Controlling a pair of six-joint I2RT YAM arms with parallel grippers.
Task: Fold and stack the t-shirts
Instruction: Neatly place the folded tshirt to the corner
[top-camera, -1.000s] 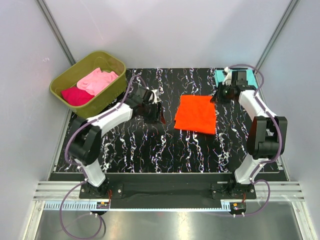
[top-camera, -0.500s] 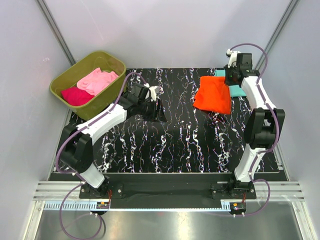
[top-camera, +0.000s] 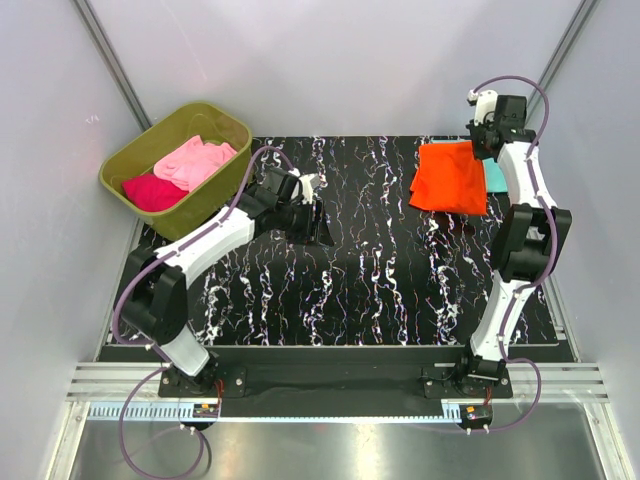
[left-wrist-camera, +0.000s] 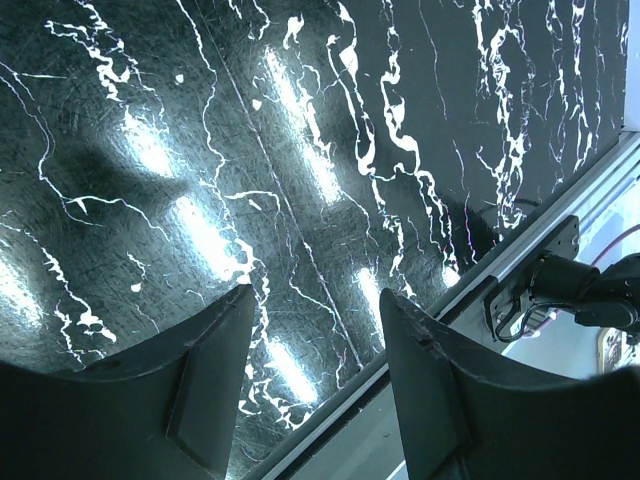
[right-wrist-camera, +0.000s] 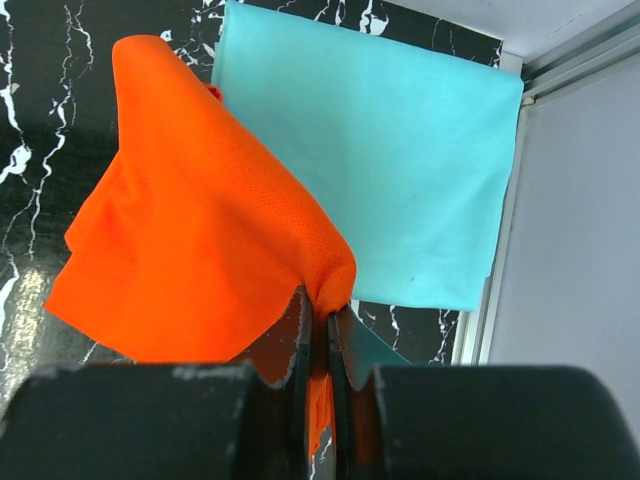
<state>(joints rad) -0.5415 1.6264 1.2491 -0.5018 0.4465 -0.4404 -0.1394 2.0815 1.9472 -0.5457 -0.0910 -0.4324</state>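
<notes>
At the far right corner, right gripper (right-wrist-camera: 320, 328) clamps tight on the orange shirt (right-wrist-camera: 190, 250); teal shirt (right-wrist-camera: 400, 170) lies flat at 1 o'clock from it, partly under the orange cloth.

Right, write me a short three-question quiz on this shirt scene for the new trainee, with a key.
1. True or false: the right gripper is shut on the orange t-shirt.
2. What lies in the olive tub?
A. a light pink t-shirt and a magenta t-shirt
B. a single white towel
C. nothing at all
3. Fill in: in the right wrist view, the flat t-shirt spread on the table behind the held one is ____ in colour.

Key: 1 true; 2 A; 3 teal.
</notes>
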